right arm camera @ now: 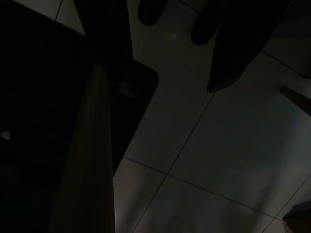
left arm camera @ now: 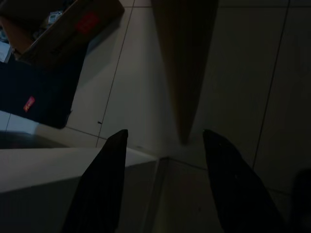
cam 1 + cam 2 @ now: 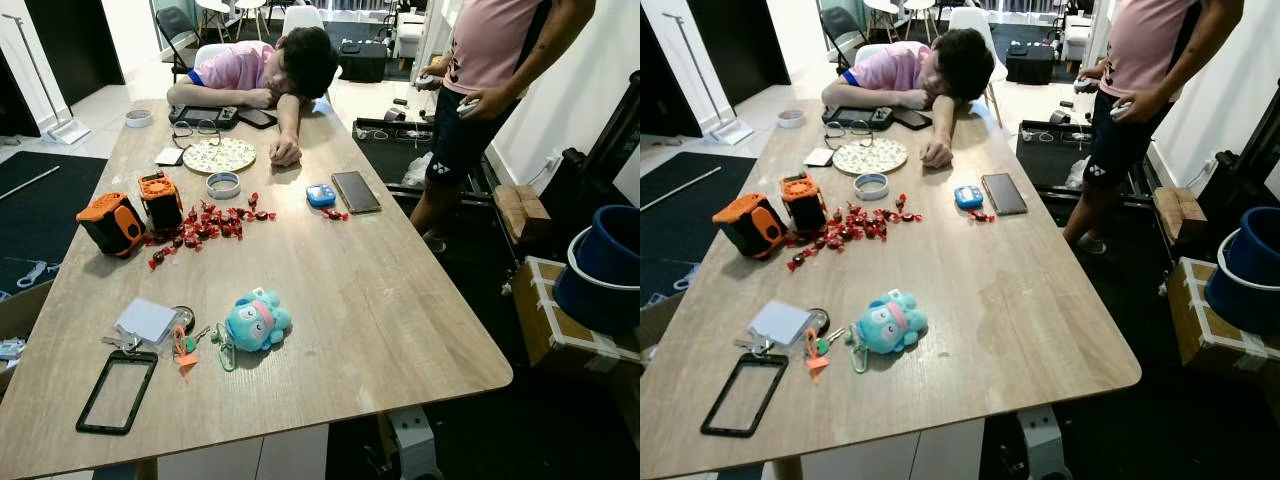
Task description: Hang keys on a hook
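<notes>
Keys [image 3: 128, 343] lie near the robot's edge of the wooden surface [image 3: 400, 300], toward its left side. Small silver bunch, partly under a pale card tag [image 3: 146, 320], joined to a dark round fob [image 3: 184, 318], an orange tag [image 3: 186, 358] and a green clip, with a teal plush charm [image 3: 257, 321] just beside them to the right. An empty black phone case [image 3: 117, 392] lies flat just nearer the robot than the bunch.

Head views give the whole surface: two orange-and-black cubes [image 3: 135, 212] further along on the left, red wrapped candies [image 3: 210, 224] scattered beside them, a tape roll [image 3: 223, 185], a patterned round plate [image 3: 219, 155], a blue gadget [image 3: 321, 195] and a dark phone [image 3: 356, 191]. One person sits slumped at the far end, an arm [image 3: 288, 125] stretched onto the wood. Another person stands off the right side holding a controller [image 3: 468, 108]. Blue bucket [image 3: 612, 262] on a taped box at far right.

Wrist views, both dim, give the floor below. Left wrist: left end effector [image 2: 165, 138], fingers apart and holding nothing, over pale tiles, a wooden leg [image 2: 184, 63] ahead, a cardboard box [image 2: 63, 29] to one side. Right wrist: right end effector, two dark fingers [image 1: 238, 53] visible over tiles, set apart.
</notes>
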`<state>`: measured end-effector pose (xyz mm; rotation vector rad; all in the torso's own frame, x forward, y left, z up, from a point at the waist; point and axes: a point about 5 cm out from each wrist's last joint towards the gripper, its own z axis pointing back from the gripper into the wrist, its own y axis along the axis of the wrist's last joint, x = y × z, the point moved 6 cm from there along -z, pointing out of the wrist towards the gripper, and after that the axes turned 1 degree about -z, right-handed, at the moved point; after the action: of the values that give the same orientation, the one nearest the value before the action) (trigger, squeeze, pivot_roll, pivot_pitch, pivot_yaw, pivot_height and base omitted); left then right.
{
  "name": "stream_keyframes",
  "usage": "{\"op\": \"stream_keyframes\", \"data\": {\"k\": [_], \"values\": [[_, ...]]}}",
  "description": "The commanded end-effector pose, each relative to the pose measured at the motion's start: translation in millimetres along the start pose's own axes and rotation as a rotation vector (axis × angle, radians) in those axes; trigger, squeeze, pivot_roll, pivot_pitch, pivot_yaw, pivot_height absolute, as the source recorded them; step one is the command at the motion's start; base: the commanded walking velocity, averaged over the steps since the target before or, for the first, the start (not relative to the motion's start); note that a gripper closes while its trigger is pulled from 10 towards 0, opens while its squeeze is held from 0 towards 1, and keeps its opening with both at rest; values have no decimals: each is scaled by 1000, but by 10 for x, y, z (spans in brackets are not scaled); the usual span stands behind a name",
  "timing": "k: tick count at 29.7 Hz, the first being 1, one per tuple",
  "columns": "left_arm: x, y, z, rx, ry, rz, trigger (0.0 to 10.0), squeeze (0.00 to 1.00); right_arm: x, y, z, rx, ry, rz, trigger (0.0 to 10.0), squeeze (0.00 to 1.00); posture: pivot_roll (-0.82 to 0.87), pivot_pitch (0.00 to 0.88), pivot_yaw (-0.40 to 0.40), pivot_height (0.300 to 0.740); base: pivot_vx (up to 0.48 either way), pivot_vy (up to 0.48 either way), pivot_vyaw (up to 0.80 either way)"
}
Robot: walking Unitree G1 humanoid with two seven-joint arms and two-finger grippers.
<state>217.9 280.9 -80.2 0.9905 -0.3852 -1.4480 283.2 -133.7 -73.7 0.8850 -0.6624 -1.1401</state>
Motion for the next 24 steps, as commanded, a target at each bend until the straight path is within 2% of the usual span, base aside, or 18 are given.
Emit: {"op": "stream_keyframes", "data": {"k": [1,20,24], "values": [[-45,9,-2,9,17,-1,10000,0,-26,-60,16,-19,3,-11,10000,0,234,112,17,740,0,0,0],[-7,23,-8,13,9,-3,10000,0,-19,-58,17,-17,2,-13,10000,0,231,110,13,740,0,0,0],[-44,-43,20,-2,21,5,10000,0,-46,-53,12,-16,13,-9,10000,0,236,111,13,740,0,0,0]]}}
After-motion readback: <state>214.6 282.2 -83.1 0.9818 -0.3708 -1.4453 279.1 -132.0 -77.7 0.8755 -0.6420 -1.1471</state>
